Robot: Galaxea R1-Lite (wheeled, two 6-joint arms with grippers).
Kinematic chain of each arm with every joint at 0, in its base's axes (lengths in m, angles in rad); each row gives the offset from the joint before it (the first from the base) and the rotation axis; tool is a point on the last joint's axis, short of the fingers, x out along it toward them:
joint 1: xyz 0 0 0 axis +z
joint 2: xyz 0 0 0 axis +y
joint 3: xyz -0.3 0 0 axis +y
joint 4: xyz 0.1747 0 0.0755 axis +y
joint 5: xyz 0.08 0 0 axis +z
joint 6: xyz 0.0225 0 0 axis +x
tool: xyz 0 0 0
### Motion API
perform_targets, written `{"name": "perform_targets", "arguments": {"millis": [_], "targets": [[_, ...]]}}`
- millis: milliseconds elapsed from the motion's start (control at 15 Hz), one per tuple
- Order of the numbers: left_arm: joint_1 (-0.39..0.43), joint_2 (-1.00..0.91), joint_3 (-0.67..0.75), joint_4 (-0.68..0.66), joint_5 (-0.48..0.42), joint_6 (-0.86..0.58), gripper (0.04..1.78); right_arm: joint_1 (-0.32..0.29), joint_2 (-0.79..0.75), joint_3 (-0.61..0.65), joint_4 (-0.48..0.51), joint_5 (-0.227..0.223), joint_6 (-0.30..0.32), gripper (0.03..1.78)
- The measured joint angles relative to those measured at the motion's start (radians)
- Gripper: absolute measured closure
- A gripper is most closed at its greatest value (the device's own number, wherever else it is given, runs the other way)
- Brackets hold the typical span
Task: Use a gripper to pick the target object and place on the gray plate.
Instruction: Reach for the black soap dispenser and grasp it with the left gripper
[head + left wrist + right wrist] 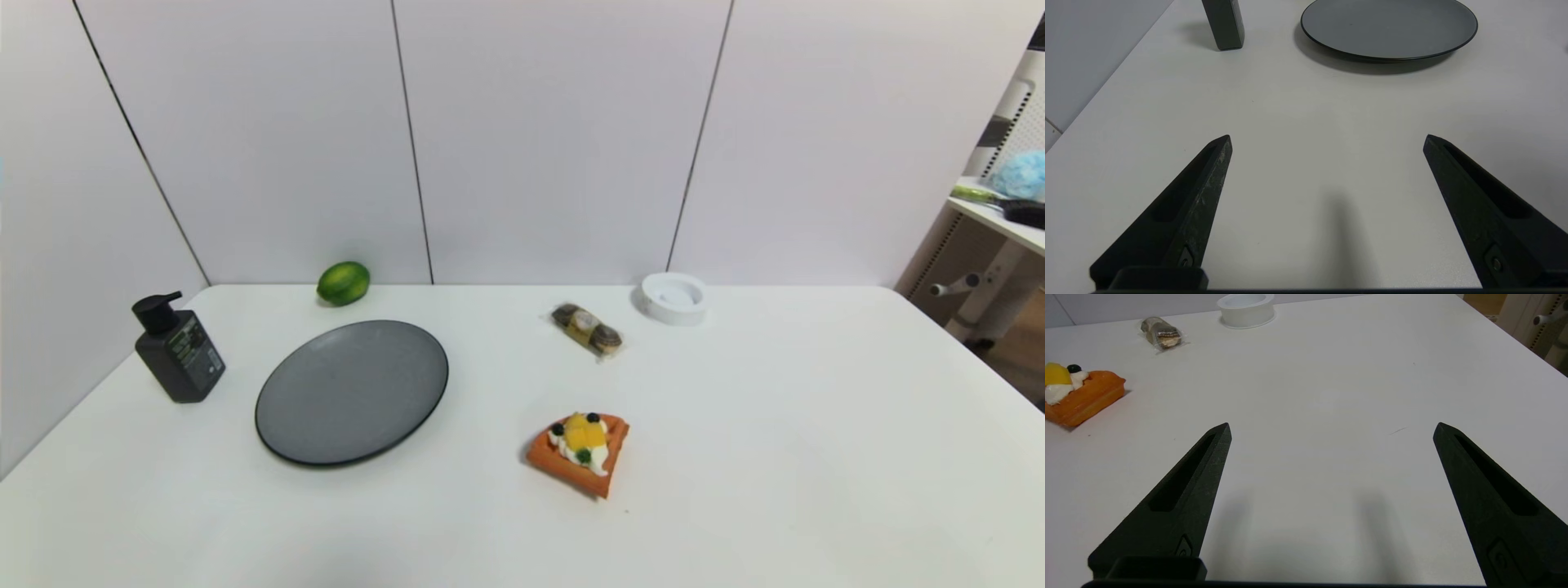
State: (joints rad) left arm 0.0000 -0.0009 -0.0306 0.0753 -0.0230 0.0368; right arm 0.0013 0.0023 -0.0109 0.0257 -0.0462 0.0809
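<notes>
A dark gray pump bottle with a black pump head stands upright at the table's left edge; only its lower body shows in the left wrist view. The gray plate lies just right of it and also shows in the left wrist view. My left gripper is open and empty over bare table, well short of the bottle and plate. My right gripper is open and empty over bare table on the right side. Neither gripper shows in the head view.
A green lime sits behind the plate by the wall. An orange waffle slice lies mid-table, with a wrapped snack and a small white dish farther back. The table's right edge drops off beside a desk.
</notes>
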Motion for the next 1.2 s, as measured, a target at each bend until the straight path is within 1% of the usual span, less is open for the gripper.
{"name": "perform_targets", "arguments": {"millis": [400,533,667,800,933,1067,1200], "targets": [[0.000,0.022,0.005,-0.019,0.022,0.003,0.13,0.000,0.000,0.000,0.000,0.001,0.000,0.10],[0.000,0.097,-0.023,-0.020,0.023,0.013,0.13,0.000,0.000,0.000,0.000,0.000,0.000,0.10],[0.000,0.207,-0.104,-0.022,0.026,0.017,0.13,0.000,0.000,0.000,0.000,0.001,0.000,0.10],[0.001,0.356,-0.262,-0.024,0.033,0.017,0.13,0.000,0.000,0.000,0.000,0.001,0.000,0.10],[0.022,0.528,-0.472,-0.022,0.061,0.020,0.13,0.000,0.000,0.000,0.000,0.001,0.000,0.10],[0.074,0.712,-0.703,-0.016,0.088,0.025,0.13,0.000,0.000,0.000,0.000,0.000,0.000,0.10],[0.139,0.903,-0.903,-0.008,0.104,0.027,0.13,0.000,0.000,0.000,0.000,0.000,0.000,0.10]]}}
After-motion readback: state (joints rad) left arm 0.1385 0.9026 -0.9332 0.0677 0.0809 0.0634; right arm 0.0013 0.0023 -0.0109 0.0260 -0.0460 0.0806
